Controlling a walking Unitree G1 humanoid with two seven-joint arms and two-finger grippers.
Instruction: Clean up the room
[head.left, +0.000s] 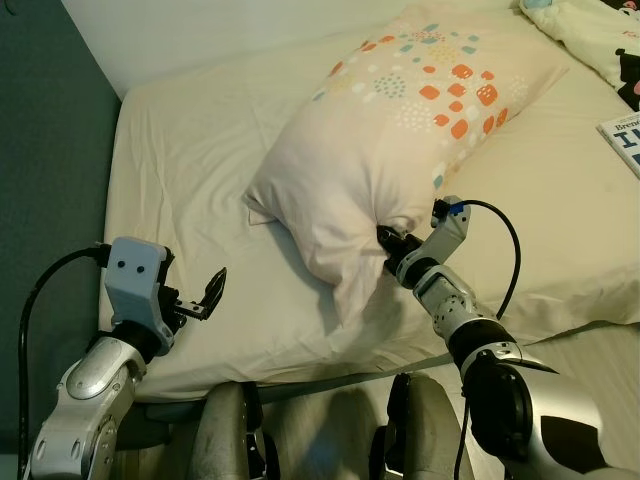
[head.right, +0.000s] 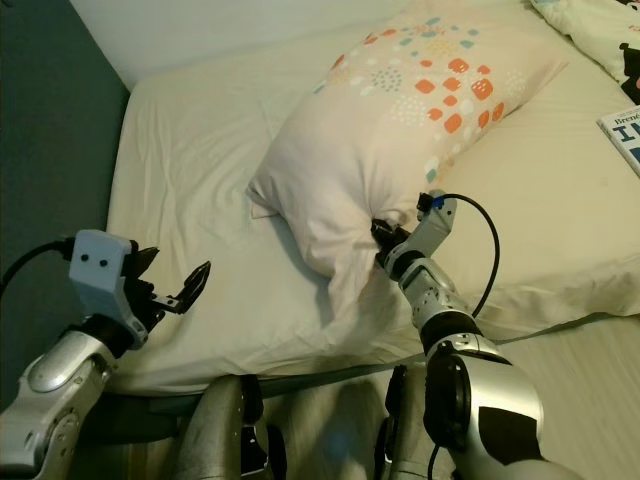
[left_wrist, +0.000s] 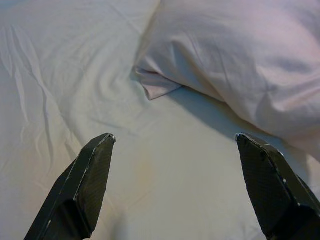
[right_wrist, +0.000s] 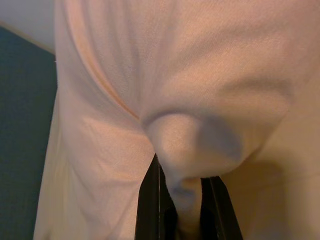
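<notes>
A large pale pink pillow (head.left: 400, 130) with orange and teal dots lies across the bed (head.left: 180, 180), raised at its near end. My right gripper (head.left: 385, 240) is shut on a bunched fold of the pillow (right_wrist: 185, 150) at that near end; the cloth is pinched between its black fingers (right_wrist: 150, 205). My left gripper (head.left: 205, 295) hovers open above the sheet near the bed's front left edge, well left of the pillow. Its two fingers (left_wrist: 85, 185) stand wide apart with only sheet between them, and the pillow's corner (left_wrist: 155, 82) lies ahead.
The cream sheet covers the mattress to its front edge (head.left: 300, 370). A book (head.left: 625, 135) lies at the bed's right side, and a patterned blanket (head.left: 600, 30) sits at the far right corner. A dark wall (head.left: 50, 150) borders the bed on the left.
</notes>
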